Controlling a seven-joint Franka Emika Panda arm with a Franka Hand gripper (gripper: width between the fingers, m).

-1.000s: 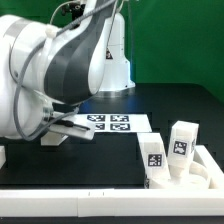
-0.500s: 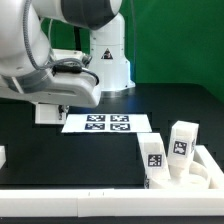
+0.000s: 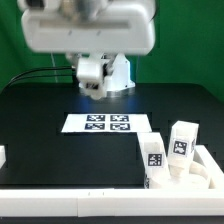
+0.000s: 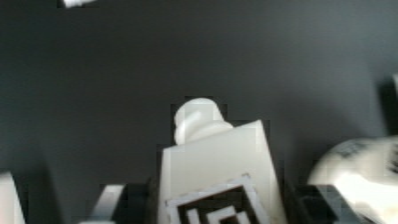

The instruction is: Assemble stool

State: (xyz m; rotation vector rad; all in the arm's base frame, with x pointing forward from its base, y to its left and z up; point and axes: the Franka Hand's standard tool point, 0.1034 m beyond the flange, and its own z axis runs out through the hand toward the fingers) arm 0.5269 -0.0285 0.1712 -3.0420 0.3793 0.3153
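In the wrist view my gripper (image 4: 222, 206) is shut on a white stool leg (image 4: 217, 155). The leg's tagged face shows between the dark fingers (image 4: 121, 203), and its narrow peg end points away from the camera over the black table. In the exterior view the arm is blurred high up, and the gripper (image 3: 92, 82) hangs behind the marker board (image 3: 106, 123). The held leg can be made out there. At the exterior view's lower right lies the round white seat (image 3: 187, 178). Two more tagged legs (image 3: 153, 152) (image 3: 181, 140) stand upright on it.
A long white rail (image 3: 60, 204) runs along the front edge of the black table. A small white piece (image 3: 3, 156) shows at the exterior view's left edge. The robot's white base (image 3: 118, 70) stands at the back before a green backdrop. A blurred white shape (image 4: 363, 165) lies beside the held leg.
The arm has swung from low at the exterior view's left up and toward the right. It now stands high above the back of the marker board. The grip stayed shut.
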